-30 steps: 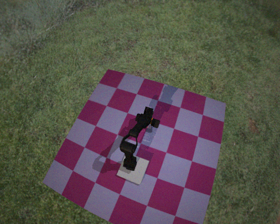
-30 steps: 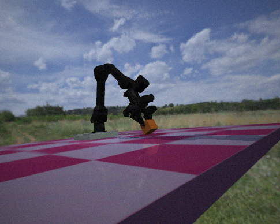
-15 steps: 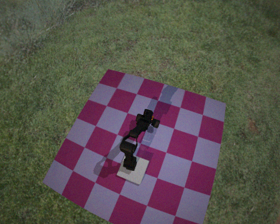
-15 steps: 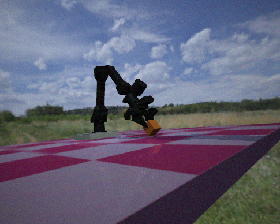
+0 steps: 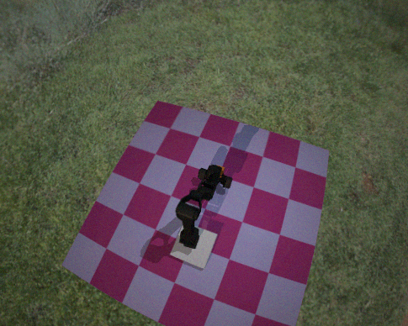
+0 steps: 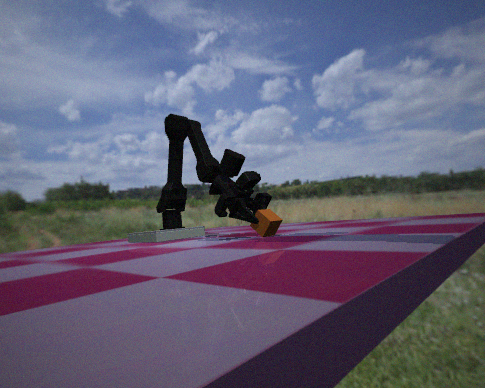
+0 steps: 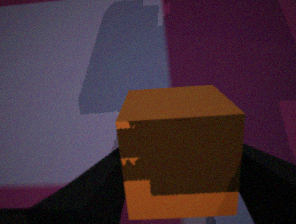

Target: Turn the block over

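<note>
The orange block (image 5: 223, 170) (image 6: 269, 222) (image 7: 181, 104) is held tilted, with one lower edge close to the table (image 5: 256, 245) (image 6: 109, 325). I cannot tell whether that edge touches. My gripper (image 6: 258, 218) (image 7: 176, 151) is shut on the block, with a dark finger at its left and right sides in the wrist view. The arm reaches forward and slants down. In the top view the arm hides most of the block. No mark shows on the visible faces; the face toward the wrist camera is mostly in shadow, with brighter orange along its lower part.
The arm's pale base plate (image 5: 204, 249) (image 6: 159, 235) sits on the checkered table behind the gripper. Shadows of the arm fall across the squares beyond the block and beside the base. The table's edge (image 6: 384, 300) drops off to grass.
</note>
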